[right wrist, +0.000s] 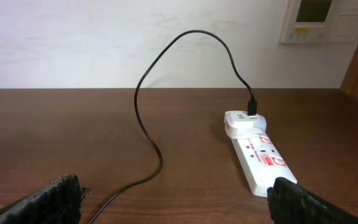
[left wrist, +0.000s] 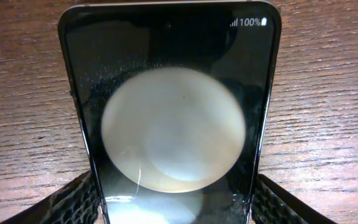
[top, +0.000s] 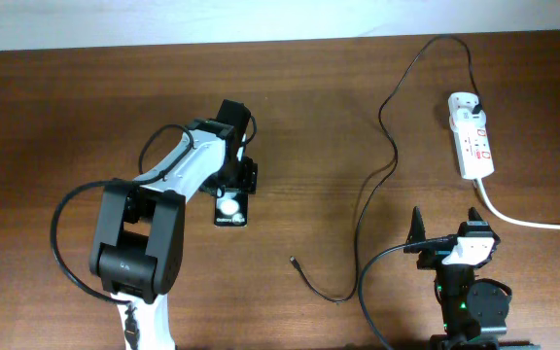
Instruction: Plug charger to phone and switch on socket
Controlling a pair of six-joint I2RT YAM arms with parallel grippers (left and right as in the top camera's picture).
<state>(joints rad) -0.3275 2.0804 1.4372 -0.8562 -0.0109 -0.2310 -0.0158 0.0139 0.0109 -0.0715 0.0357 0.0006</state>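
Observation:
The black phone (top: 230,211) lies flat on the wooden table, its screen showing a round pale shape. In the left wrist view it (left wrist: 173,93) fills the frame, with "100%" at its far end. My left gripper (top: 232,188) has its fingers (left wrist: 173,208) against both long edges of the phone. The thin black charger cable (top: 363,209) runs from the far end of the white socket strip (top: 474,146) and ends in a loose tip (top: 293,260) on the table. My right gripper (top: 448,226) is open and empty, with the strip (right wrist: 260,158) ahead of it on the right and the cable (right wrist: 143,106) on the left.
A thick white cord (top: 533,222) leaves the strip's near end toward the right edge. A white wall runs along the table's far edge (right wrist: 166,88). A wall panel (right wrist: 312,18) hangs at the upper right.

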